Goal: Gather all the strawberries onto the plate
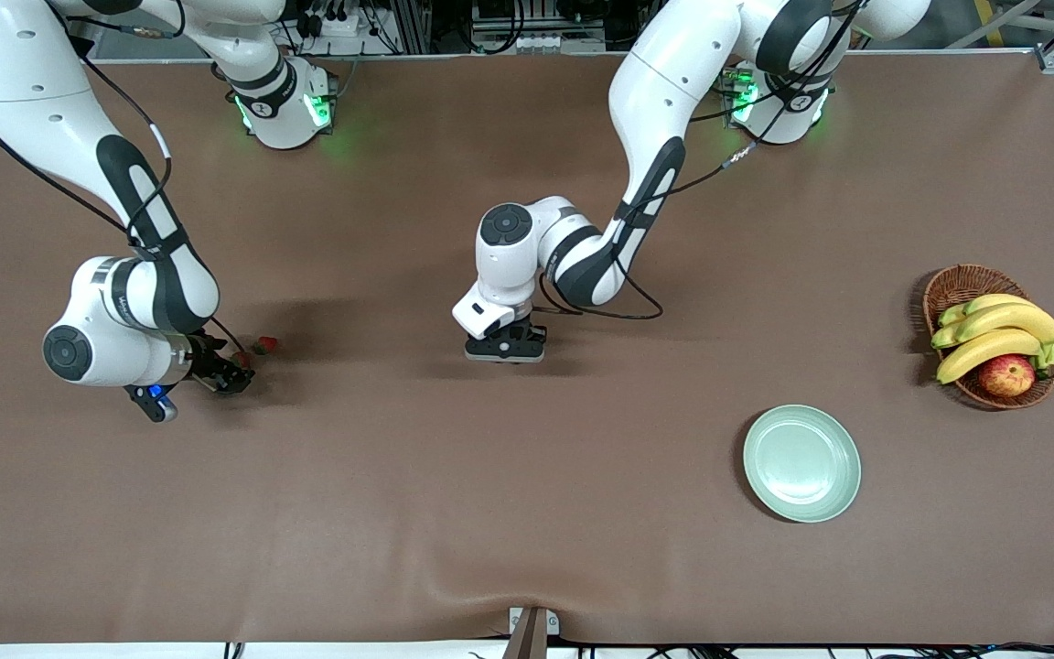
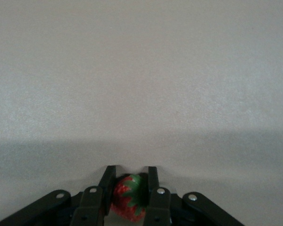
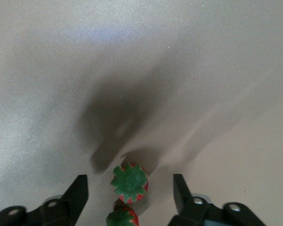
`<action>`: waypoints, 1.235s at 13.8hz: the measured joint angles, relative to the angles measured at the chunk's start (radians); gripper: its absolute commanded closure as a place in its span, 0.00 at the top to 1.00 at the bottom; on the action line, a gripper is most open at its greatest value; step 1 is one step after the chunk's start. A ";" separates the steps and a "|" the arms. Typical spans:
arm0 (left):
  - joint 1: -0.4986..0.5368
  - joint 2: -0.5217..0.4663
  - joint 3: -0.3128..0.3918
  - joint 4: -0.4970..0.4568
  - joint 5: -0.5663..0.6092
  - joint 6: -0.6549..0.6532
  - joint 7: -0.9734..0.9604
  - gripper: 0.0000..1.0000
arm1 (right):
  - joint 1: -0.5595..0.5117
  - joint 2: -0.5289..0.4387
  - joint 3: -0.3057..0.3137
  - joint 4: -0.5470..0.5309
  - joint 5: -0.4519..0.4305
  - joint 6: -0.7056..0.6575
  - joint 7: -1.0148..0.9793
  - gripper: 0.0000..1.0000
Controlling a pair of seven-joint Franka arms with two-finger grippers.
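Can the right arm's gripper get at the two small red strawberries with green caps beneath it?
Probably yes: the right gripper is open, its fingers straddling the two strawberries, with nothing blocking them.

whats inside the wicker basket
The wicker basket holds a bunch of bananas and an apple at the edge nearest the front camera. Anything underneath them is covered by the fruit.

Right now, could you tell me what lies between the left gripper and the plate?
Nothing: in the front view only bare table separates the left gripper from the plate.
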 measured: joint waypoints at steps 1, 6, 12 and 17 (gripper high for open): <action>0.000 0.000 0.000 0.000 0.000 0.000 -0.016 0.00 | -0.001 0.000 0.000 0.000 0.000 0.000 0.000 0.58; 0.027 -0.005 0.027 0.012 0.000 0.003 -0.146 0.00 | -0.006 0.001 -0.001 0.000 0.000 -0.002 -0.005 0.44; 0.310 -0.082 0.040 0.022 0.000 -0.168 -0.202 0.00 | -0.008 0.003 -0.001 0.000 0.000 -0.004 -0.006 0.24; 0.549 -0.150 0.041 0.023 0.000 -0.360 -0.205 0.00 | -0.007 0.001 0.003 0.037 0.000 0.007 -0.009 0.12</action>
